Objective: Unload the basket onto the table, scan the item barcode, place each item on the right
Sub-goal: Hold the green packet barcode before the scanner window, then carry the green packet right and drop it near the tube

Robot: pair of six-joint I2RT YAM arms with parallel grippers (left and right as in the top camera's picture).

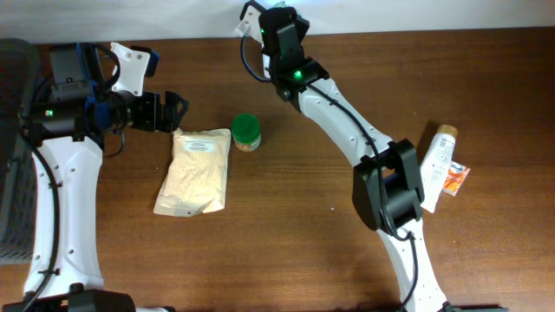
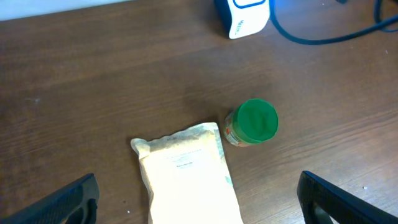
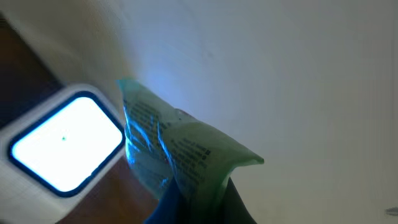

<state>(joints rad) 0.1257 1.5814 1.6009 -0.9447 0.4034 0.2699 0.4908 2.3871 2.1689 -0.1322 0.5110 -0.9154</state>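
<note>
My right gripper point(image 3: 198, 198) is shut on a thin green packet point(image 3: 180, 146) with printed text, held up beside the scanner's lit window point(image 3: 62, 144), whose blue light falls on the packet. In the overhead view this gripper point(image 1: 279, 24) is at the table's far edge next to the white scanner point(image 1: 251, 16), and the arm hides the packet there. My left gripper point(image 1: 171, 111) stands open just beyond the top end of a pale pouch point(image 1: 195, 169). In the left wrist view the pouch point(image 2: 186, 174) lies between the wide-apart fingers point(image 2: 71, 200).
A green-lidded jar point(image 1: 246, 132) stands right of the pouch, also seen in the left wrist view point(image 2: 252, 121). A white tube point(image 1: 438, 159) and an orange packet point(image 1: 456, 178) lie at the right. A blue cable point(image 2: 323, 36) runs along the right arm.
</note>
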